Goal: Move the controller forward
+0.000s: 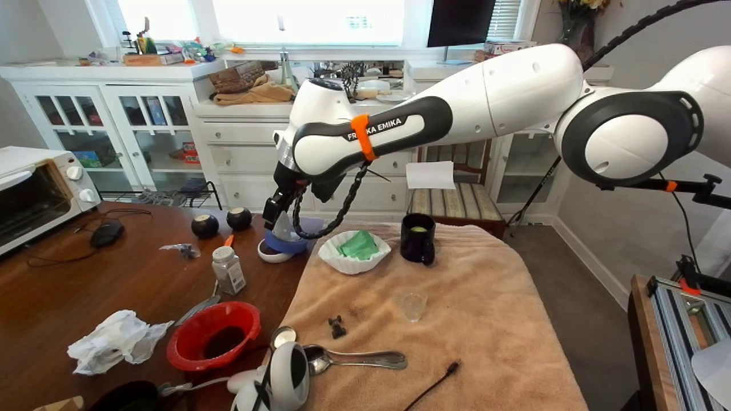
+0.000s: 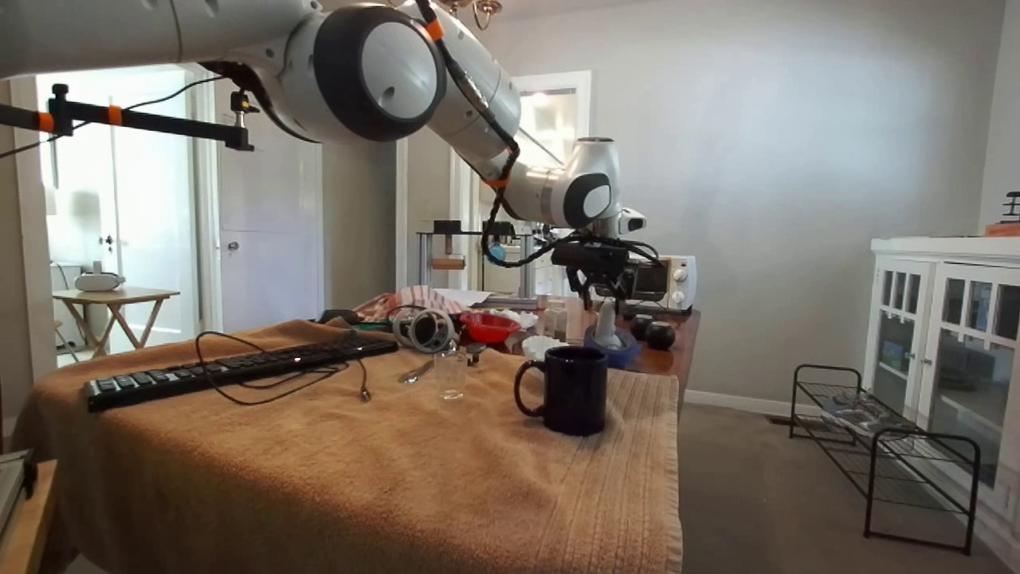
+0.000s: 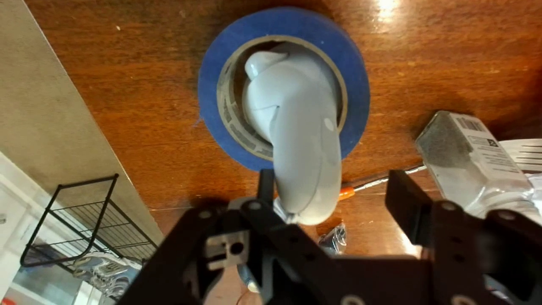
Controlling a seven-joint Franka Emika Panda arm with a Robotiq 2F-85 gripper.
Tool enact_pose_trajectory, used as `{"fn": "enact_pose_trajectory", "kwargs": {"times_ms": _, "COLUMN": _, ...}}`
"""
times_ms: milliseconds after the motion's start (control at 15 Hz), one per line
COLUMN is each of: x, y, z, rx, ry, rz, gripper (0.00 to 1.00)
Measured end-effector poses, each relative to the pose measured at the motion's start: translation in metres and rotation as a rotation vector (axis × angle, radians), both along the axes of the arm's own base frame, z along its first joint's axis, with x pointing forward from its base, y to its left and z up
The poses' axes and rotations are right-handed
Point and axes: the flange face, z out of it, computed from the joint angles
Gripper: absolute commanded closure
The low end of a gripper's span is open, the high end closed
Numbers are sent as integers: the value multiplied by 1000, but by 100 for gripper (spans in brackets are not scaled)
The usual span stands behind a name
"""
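The controller is pale grey-white and stands with its handle up inside a roll of blue tape on the brown table. It shows upright in both exterior views. My gripper is open above the table, its fingers on either side of the upper handle. The handle lies close to the left finger in the wrist view, with a wide gap to the right finger. I cannot tell whether the left finger touches it. The gripper also shows in both exterior views. The controller's lower part is hidden inside the roll.
A clear shaker and two black round holders stand near the roll. A white dish with green paper and a black cup are on the towel. A red bowl and a white headset are further off.
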Motion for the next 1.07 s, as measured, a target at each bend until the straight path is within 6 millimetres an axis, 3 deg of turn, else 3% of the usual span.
{"fn": "enact_pose_trajectory", "kwargs": {"times_ms": 200, "x": 1, "y": 1, "z": 0, "rx": -6, "ry": -6, "rz": -10, "gripper": 85}}
{"fn": "enact_pose_trajectory", "kwargs": {"times_ms": 600, "x": 3, "y": -2, "z": 7, "rx": -13, "ry": 15, "rz": -41, "gripper": 86}}
{"fn": "enact_pose_trajectory", "kwargs": {"times_ms": 1067, "x": 3, "y": 5, "z": 88, "rx": -17, "ry": 24, "rz": -15, "gripper": 86}}
